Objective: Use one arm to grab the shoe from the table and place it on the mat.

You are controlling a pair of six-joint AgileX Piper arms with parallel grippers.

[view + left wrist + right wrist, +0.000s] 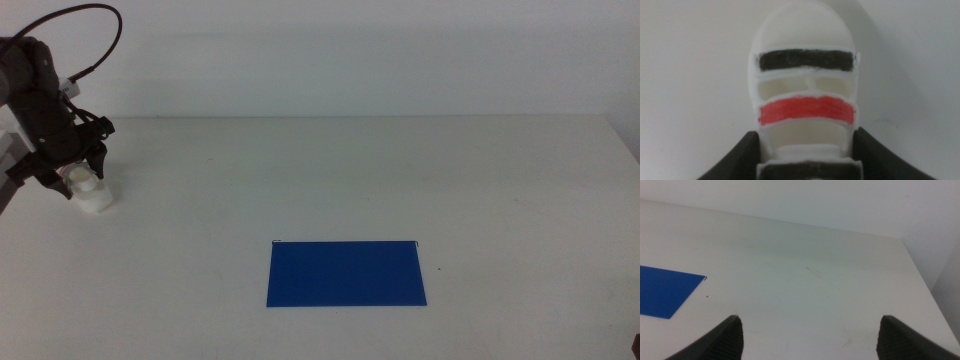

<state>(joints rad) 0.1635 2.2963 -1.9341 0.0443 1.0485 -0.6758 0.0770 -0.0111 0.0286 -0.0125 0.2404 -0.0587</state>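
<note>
At the table's far left edge, the shoe is clasped between the left gripper's jaws but not yet carried to the mat, well apart, while the right gripper is held spread wide, waiting.

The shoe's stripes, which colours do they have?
Black and red stripes on the white shoe, clearest in the left wrist view.

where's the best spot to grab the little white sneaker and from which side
Probably across its two long sides near the rear, from above. The small white sneaker with black and red stripes is narrow there, and the left tool already has one dark jaw on each side of it on the white table.
</note>
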